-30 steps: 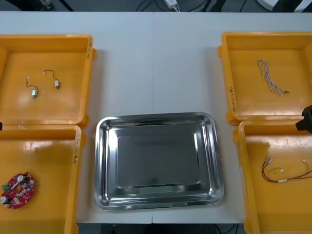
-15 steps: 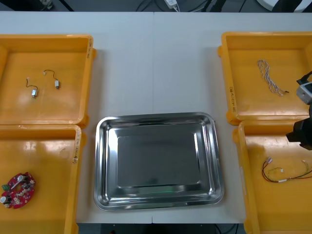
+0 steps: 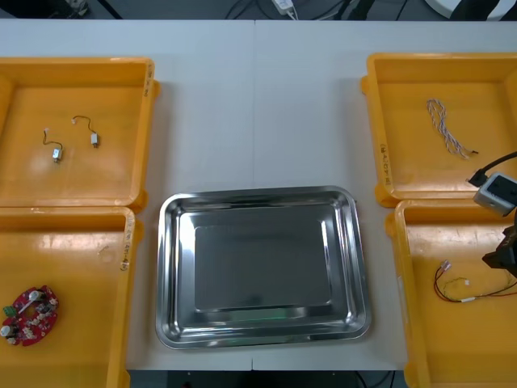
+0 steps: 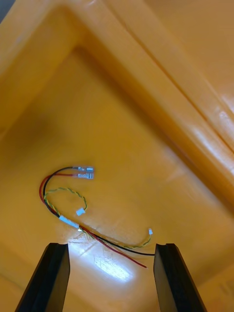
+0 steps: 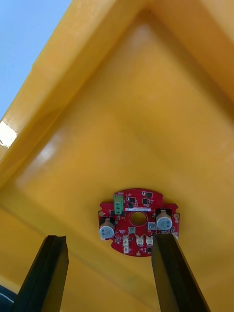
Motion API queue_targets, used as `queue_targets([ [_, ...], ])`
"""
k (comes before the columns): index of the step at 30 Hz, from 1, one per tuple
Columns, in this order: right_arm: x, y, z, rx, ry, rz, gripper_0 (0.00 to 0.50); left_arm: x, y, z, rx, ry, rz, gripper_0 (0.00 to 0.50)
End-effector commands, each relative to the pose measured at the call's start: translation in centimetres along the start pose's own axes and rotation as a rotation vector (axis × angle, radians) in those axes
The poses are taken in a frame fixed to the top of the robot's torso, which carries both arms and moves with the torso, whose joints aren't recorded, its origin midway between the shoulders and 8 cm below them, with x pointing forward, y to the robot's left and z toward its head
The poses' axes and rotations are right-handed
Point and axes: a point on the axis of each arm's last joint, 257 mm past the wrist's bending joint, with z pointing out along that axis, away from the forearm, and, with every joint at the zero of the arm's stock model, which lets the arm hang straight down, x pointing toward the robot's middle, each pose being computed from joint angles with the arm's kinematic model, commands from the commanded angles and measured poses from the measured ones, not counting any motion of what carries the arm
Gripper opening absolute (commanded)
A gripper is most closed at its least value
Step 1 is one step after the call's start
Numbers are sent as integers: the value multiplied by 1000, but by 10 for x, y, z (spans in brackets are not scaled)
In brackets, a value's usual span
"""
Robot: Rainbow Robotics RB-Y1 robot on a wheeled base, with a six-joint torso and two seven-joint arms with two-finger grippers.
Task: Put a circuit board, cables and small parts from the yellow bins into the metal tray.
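Observation:
A red and yellow cable [image 4: 83, 204] lies coiled on the floor of the near right yellow bin [image 3: 436, 347]. My right gripper [image 4: 113, 275] hangs open just above it, with the cable's end still below the fingers. In the front view the right arm [image 3: 498, 194] reaches in from the right edge, beside the cable [image 3: 468, 288]. Over the round red circuit board [image 5: 139, 222] my left gripper [image 5: 112, 275] stands open with nothing held. The board [image 3: 28, 315] rests in the near left bin [image 3: 89, 259]. The bare, shiny metal tray [image 3: 262, 267] sits between the bins.
The far left bin [image 3: 81, 182] holds two small metal parts [image 3: 56, 152] on short wires. A twisted blue and white cable [image 3: 449, 129] lies in the far right bin [image 3: 420, 174]. Bin walls rise close around both grippers.
The right arm has come further into the front view and moved toward the table's near edge, from the wall between the two right bins to over the near right bin.

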Motion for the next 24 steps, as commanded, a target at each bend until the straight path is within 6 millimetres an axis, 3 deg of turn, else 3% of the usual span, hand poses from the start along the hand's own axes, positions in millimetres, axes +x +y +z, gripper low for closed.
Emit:
queue_targets([
  [1, 8, -7, -8, 26, 13, -150, 500, -3, 5, 3, 13, -43, -37, 500],
  [8, 15, 2, -4, -1, 17, -370, 500, 3, -6, 14, 64, -42, -54, 500],
  [15, 16, 10, 4, -16, -18, -483, 500, 13, -9, 24, 90, -30, -52, 500],
  [24, 48, 22, 25, -54, -19, -509, 500, 26, -10, 43, 119, -30, -18, 500],
])
